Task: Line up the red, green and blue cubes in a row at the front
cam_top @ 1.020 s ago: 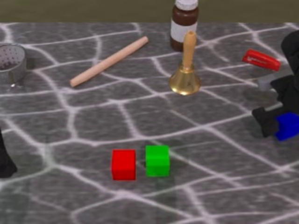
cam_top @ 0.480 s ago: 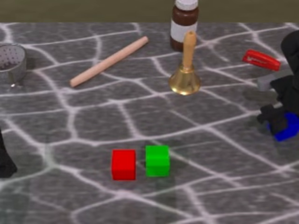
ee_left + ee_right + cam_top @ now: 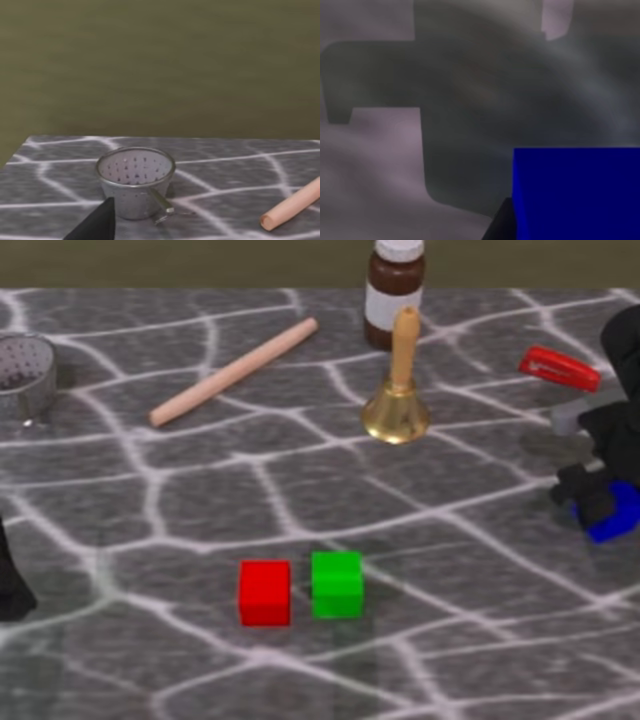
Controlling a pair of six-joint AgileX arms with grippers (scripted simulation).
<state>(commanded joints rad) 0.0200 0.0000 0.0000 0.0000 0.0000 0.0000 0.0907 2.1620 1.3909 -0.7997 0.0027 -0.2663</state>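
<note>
Blue cube sits at the right edge of the top view, about mid-height, gripped between the closed jaws of the right gripper; the right wrist view shows it filling the lower right, with its shadow on the bench beneath, so it seems lifted. Red cube and green cube lie side by side, just apart, low in the centre. To do this well, the carry should sweep leftward and down-frame, clear of the brass bell, and set the blue cube just right of the green one, faces square. The left gripper waits parked at the left edge; I cannot tell its state.
</note>
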